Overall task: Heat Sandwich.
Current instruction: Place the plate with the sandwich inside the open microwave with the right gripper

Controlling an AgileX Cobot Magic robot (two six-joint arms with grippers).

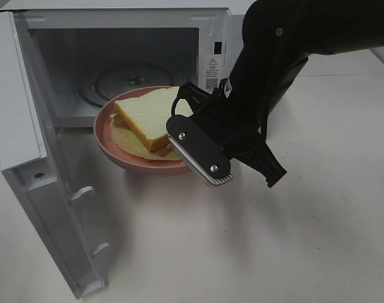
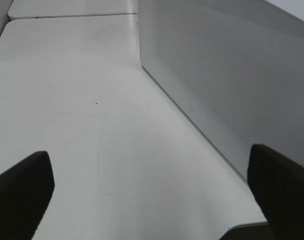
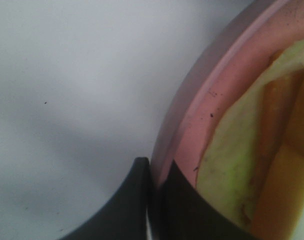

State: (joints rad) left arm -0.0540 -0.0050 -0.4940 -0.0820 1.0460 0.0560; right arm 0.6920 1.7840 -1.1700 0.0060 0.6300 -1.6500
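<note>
High cam: the white microwave (image 1: 211, 25) stands at 12 o'clock, top and left side cut off by the frame. Its door (image 1: 47, 183) is swung wide open toward 8 o'clock. Inside, the glass turntable (image 1: 126, 79) shows, its near part hidden behind the pink plate (image 1: 116, 148). The plate is right at the cavity mouth, abt 10 o'clock from frame centre, w/ the sandwich (image 1: 144, 113) on it: pale bread, orange-brown crust, pale yellow filling spread out underneath. A shadow lies below the plate; can't tell if it rests on the white table (image 1: 293, 240) or hangs just above it

The right gripper (image 1: 182, 145) comes in from 2 o'clock on a black arm and is pinched narrow on the plate's rim, at the plate's 4 o'clock side. Its fingertips are hidden in this view by its own body. The arm covers the microwave's right front; only a warning label (image 1: 212, 69) peeks out beside it. The right wrist cam shows the grip close up: two dark fingers, one each side of the pink rim, squeezing it. That pic is blurry, the sandwich only a yellow-orange patch cut off at the edge

The left gripper (image 2: 149, 165) is outside the high cam's frame. In the left wrist cam its two dark fingers stand wide apart, only their tips in frame, bare table btwn them. Beyond them is a white perforated wall of the microwave, cut off by the frame
</note>
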